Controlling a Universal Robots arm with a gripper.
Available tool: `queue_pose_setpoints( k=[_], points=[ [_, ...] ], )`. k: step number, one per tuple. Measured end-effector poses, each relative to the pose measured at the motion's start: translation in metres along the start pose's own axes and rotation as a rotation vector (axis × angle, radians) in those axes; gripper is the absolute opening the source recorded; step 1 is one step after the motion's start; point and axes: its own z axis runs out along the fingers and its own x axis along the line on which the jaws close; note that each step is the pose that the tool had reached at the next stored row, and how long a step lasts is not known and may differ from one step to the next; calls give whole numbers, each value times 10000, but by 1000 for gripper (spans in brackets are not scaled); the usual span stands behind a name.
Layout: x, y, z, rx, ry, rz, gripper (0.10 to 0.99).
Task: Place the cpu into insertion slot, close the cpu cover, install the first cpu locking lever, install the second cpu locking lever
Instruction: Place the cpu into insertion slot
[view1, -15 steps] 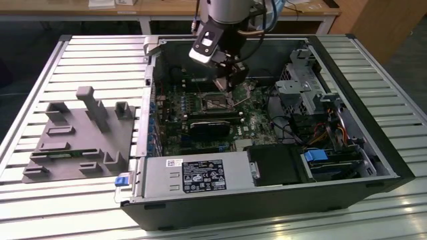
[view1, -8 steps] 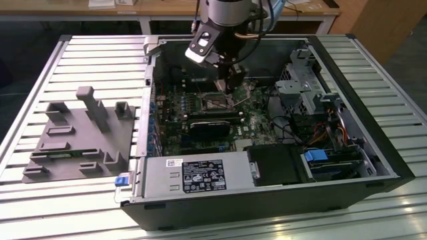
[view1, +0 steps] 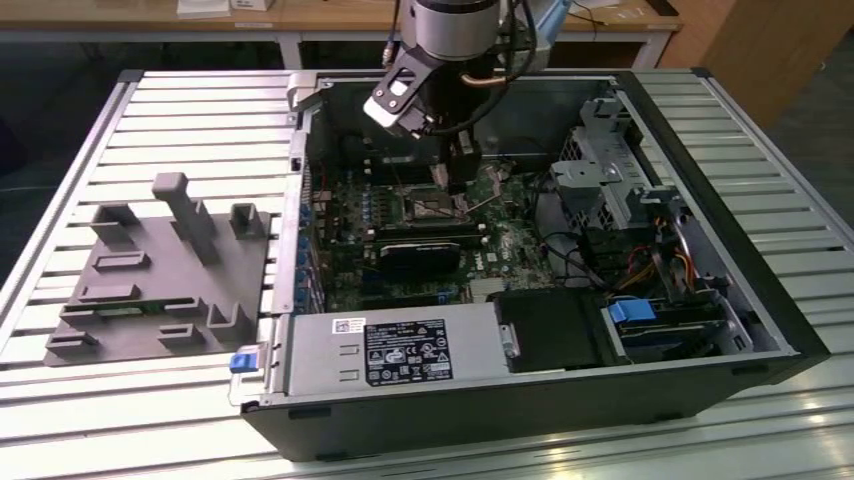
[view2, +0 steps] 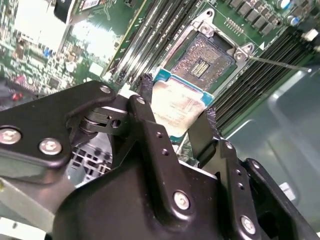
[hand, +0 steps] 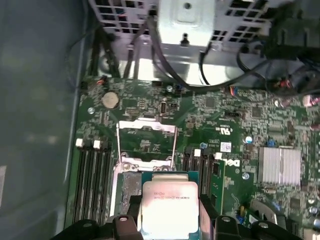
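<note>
My claw (view2: 176, 111) was clamped on the chip (view2: 172, 102), with one black finger (view2: 145, 90) pressed against each of two opposite edges. The chip's silvery top showed in both wrist views. I held it above the green board (hand: 235, 125) inside the open computer case (view1: 534, 410), just beside the square slot (view2: 202, 62) and not seated in it. The slot's dark centre lay bare. The cover (hand: 146, 126) stood tipped up, off the slot.
</note>
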Motion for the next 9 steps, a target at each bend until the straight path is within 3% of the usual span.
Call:
queue_pose_setpoints(
  k=[6, 9],
  points=[
    [4, -19, 89, -4, -2, 190, 533],
    [4, -28, 118, -8, 152, 203, 533]
  ],
)
